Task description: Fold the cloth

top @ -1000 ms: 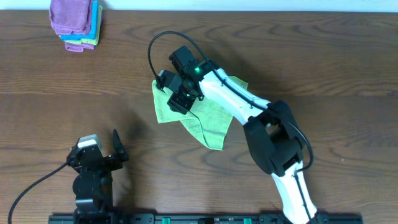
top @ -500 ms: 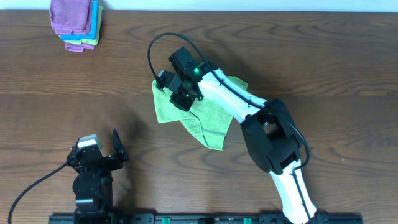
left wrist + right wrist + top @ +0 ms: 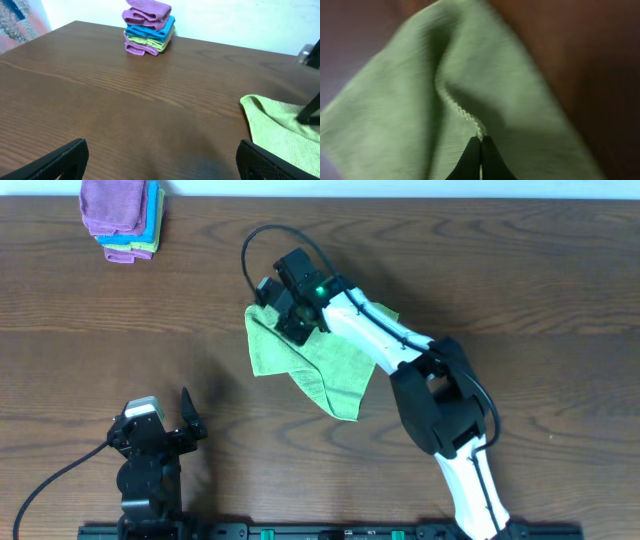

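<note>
Running diagonally, the cloth [image 3: 335,365] points its tip near-right. The right gripper [image 3: 481,142] pinches its far-left corner, fingers closed tight on the hem.

The cloth [image 3: 325,365] is plain light lime green. The table [image 3: 520,290] is dark brown with wood grain. The far-left stack [image 3: 122,220] runs purple, blue, yellow-green, then purple at the bottom. The right arm [image 3: 375,338] is white with black joints; the left gripper [image 3: 162,145] is black.
</note>
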You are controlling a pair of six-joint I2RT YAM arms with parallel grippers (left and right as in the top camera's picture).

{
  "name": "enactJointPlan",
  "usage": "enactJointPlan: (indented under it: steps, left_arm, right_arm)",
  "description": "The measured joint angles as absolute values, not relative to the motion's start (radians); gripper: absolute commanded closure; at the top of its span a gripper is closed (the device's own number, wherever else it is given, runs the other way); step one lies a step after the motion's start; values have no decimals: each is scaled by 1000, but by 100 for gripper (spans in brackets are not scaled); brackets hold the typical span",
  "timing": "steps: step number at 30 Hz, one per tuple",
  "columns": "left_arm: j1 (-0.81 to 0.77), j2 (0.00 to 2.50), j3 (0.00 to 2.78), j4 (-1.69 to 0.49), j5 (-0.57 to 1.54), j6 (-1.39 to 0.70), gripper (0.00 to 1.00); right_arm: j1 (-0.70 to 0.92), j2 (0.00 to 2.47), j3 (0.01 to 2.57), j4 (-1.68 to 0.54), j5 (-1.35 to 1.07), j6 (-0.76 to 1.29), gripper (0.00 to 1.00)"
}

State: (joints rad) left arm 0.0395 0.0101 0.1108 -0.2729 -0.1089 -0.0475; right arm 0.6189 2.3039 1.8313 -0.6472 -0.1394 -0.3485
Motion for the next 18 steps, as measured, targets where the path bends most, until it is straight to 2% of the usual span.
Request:
enactJointPlan:
  steps: [2,3,4,5,6,11,18]
  left_arm:
    - [39,10,111,-273,-109,-47,5]
    - [39,10,111,-273,-109,-47,5]
    - [39,10,111,-273,-109,-47,5]
    - [39,10,111,-273,-109,-47,5]
    - [39,10,111,-273,-109,-47,5]
    - [39,10,111,-273,-109,-47,5]
    - [39,10,111,-273,-109,-47,5]
  right_arm:
    - [591,2304,1847,-582,-75,-331,99]
    - [576,2304,1853,-538,-25,-308,87]
    - [559,2304,1856,-480,40,-267,49]
    - [546,2304,1862,-406,134,-206,6]
    - [501,2304,1867,-354,196,-150,1]
    - [382,2304,1884,-319,264,-32,1]
    - [368,2304,1900,-544,136,-11,1]
